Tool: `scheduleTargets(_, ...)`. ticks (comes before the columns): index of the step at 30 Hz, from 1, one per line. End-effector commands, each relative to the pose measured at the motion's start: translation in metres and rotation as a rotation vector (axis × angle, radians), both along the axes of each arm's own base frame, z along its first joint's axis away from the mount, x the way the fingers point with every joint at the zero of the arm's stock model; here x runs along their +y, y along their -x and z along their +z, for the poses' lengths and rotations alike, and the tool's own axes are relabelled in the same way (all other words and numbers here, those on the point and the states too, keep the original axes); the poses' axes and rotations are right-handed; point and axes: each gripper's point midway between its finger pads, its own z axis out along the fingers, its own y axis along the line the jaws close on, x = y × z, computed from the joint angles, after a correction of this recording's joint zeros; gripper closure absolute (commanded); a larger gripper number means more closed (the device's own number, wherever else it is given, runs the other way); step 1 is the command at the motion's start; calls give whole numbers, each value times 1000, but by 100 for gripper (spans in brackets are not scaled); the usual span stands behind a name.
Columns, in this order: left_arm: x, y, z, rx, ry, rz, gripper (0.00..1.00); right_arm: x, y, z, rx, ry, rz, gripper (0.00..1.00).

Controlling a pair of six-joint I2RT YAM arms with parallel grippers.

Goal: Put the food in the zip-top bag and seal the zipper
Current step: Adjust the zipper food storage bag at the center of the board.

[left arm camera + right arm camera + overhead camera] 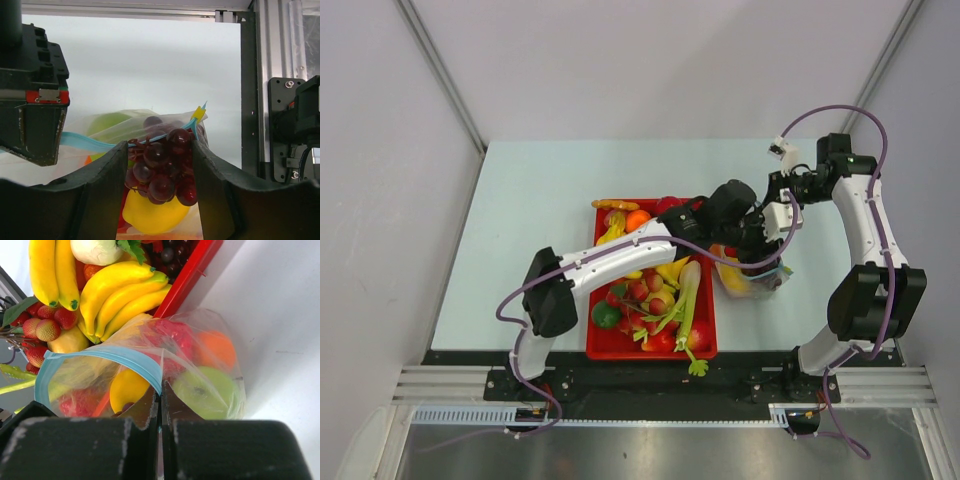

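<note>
The zip-top bag [227, 390] sits just right of the red tray, mouth held wide. Through the plastic show a green fruit [205, 387], an orange one [216, 347] and a yellow lemon [127, 387]. My right gripper [160, 390] is shut on the bag's rim, pinching the blue zipper [120, 357]. My left gripper [160, 150] is shut on a purple grape bunch [162, 170], holding it at the bag's mouth, right above the lemon [152, 215]. The zipper [85, 142] runs behind the grapes. From above, both grippers meet over the bag [752, 280].
The red tray [595, 350] left of the bag holds more food: bananas [120, 290], strawberries [47, 327], a celery stalk [688, 300] and other pieces. The left arm reaches across the tray. Metal frame posts [247, 90] stand beyond the bag.
</note>
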Motion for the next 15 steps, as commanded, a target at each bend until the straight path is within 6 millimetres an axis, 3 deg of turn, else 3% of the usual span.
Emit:
scheduleTargets(1, -1, -9, 15, 7, 31, 62, 43, 1, -7, 2, -29, -20, 7, 100)
scheduleTargets(2, -1, -11, 13, 12, 26, 72, 44, 0, -7, 2, -28, -21, 8, 100)
scheduleTargets(5, -3, -11, 10, 17, 11, 66, 57, -1, -7, 1, -28, -20, 6, 100)
scheduleTargets(6, -3, -11, 12, 15, 17, 68, 71, -1, -7, 1, -26, -22, 7, 100)
scheduleTargets(9, -2, -12, 15, 21, 24, 63, 88, -1, -8, 1, -29, -22, 9, 100)
scheduleTargets(12, -1, -13, 20, 22, 32, 57, 100, -1, -7, 0, -26, -24, 12, 100)
scheduleTargets(15, 4, -19, 29, 18, 52, 70, 100, -1, -7, 0, -26, -28, 13, 100)
